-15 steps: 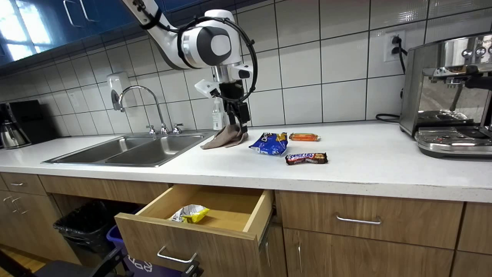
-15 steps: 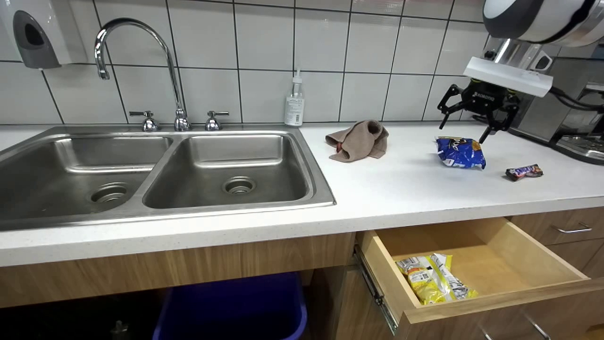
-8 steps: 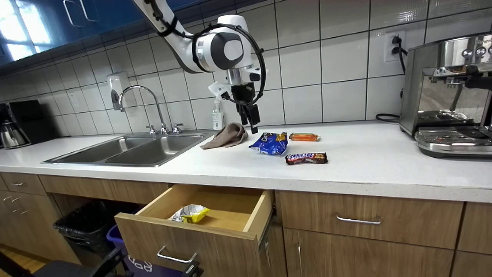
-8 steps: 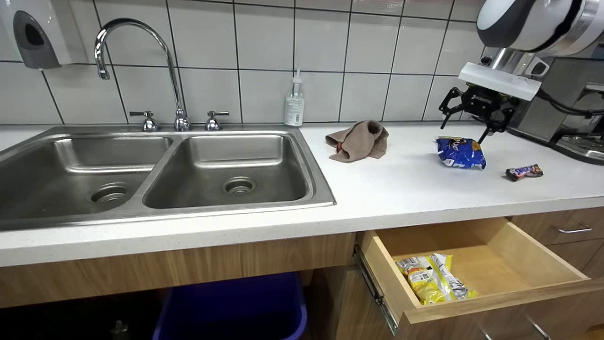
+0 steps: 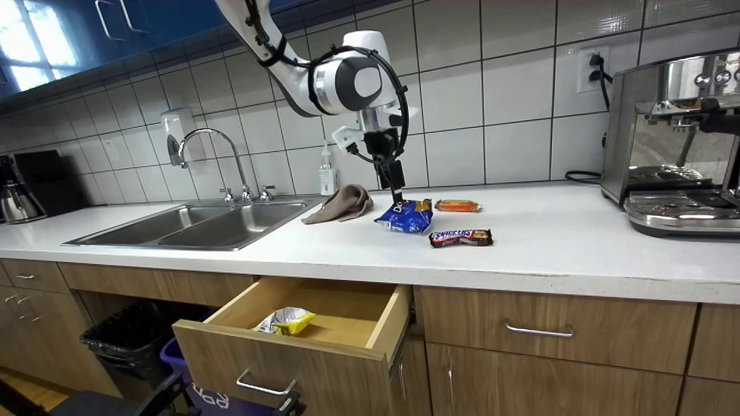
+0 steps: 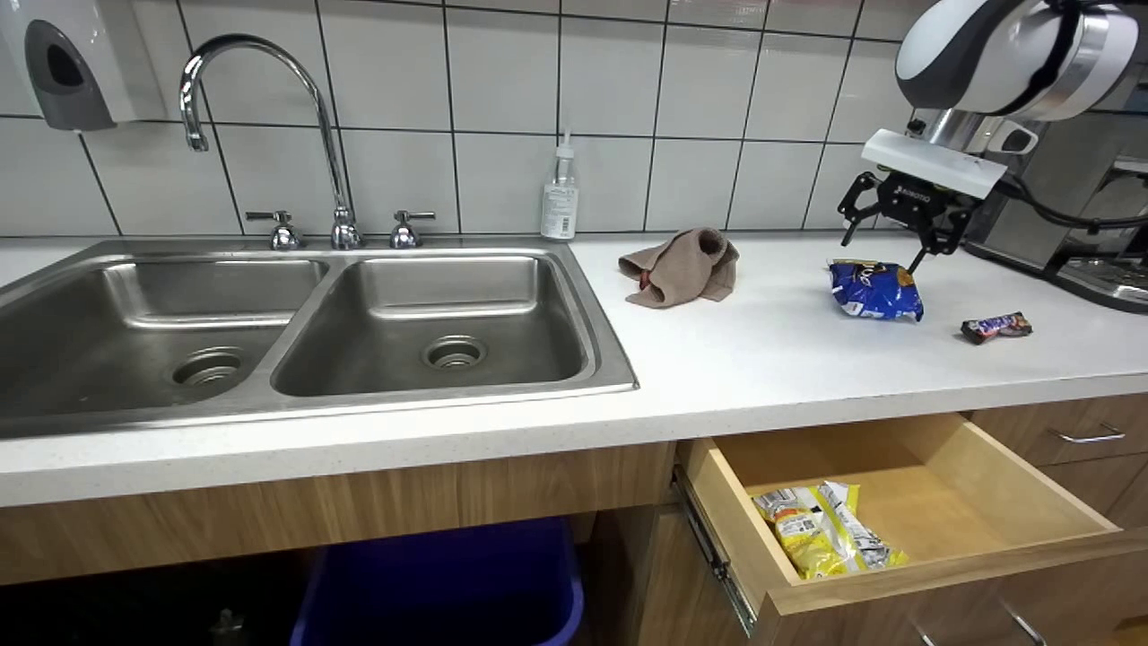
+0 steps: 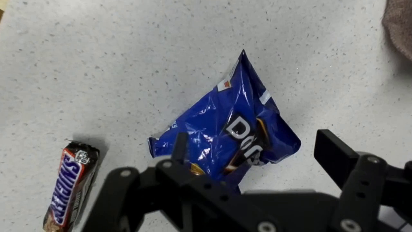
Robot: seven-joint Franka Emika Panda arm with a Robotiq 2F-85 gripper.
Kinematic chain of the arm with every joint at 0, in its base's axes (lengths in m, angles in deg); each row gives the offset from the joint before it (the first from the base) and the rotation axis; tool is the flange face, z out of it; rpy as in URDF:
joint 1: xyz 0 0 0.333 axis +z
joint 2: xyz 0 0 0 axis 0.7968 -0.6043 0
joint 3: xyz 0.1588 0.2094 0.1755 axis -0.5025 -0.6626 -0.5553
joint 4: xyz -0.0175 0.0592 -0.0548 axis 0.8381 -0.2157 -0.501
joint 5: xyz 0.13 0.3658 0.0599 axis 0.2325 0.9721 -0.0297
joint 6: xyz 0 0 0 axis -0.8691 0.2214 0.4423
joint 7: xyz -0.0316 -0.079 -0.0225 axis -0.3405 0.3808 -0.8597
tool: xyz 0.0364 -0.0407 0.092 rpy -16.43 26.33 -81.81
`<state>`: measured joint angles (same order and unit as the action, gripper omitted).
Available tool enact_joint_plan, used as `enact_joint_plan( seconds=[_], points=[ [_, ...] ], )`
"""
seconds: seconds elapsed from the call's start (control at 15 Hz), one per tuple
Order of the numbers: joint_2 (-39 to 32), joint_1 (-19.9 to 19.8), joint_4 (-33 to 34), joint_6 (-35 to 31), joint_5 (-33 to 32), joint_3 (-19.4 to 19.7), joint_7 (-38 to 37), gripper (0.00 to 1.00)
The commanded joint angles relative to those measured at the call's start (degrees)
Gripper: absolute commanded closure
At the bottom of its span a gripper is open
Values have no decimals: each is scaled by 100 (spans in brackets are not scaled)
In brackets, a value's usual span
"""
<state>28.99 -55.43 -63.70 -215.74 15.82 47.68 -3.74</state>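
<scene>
- Carafe [image 5: 18,205] and black appliance [image 5: 52,179] stand at the far left of the white counter [image 5: 549,242], as we see in an exterior view.
- Double steel sink [image 5: 243,222] follows to the right, with a curved faucet [image 5: 217,133] behind it and a soap dispenser [image 5: 177,136] on the tiled wall [image 5: 451,40]; below the counter we make out a black-lined bin [image 5: 127,335] beside a blue bin [image 6: 430,561].
- Drawer [image 5: 341,375] is pulled open under the counter, and we find crumpled yellow-and-silver packaging [image 5: 289,320] in its front left part — one packet or more, we cannot tell.
- Pump bottle [image 5: 328,176] stands upright near the wall, right of the sink, and a brown cloth [image 5: 347,203] lies bunched on the counter close by.
- Gripper [image 6: 880,255] hangs right over the blue snack bag [image 7: 219,132], its jaws spread wide — in the wrist view we see one overlapping the bag's left part and one just beyond its right side; whether either touches the bag, we cannot tell.
- That bag lies crinkled on the counter, right of the cloth and apart from it, and we read white letters beginning "Do" on it.
- Orange packet [image 5: 457,205] lies near the bag, to its right and toward the wall.
- Snickers bar [image 5: 461,238] lies right of the bag too, nearer the counter's front edge; the wrist view shows us a gap between the two.
- Espresso machine [image 5: 682,144] stands at the far right, steel-cased, with a wall outlet [image 5: 586,81] behind it.
</scene>
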Motion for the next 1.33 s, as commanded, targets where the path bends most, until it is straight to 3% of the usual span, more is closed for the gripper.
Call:
enact_joint_plan(
  seconds=[0.0,1.27],
  points=[
    [-326,-65,521,209,38,47,-325,0],
    [-1030,-33,1349,313,-70,168,-896,0]
  ],
)
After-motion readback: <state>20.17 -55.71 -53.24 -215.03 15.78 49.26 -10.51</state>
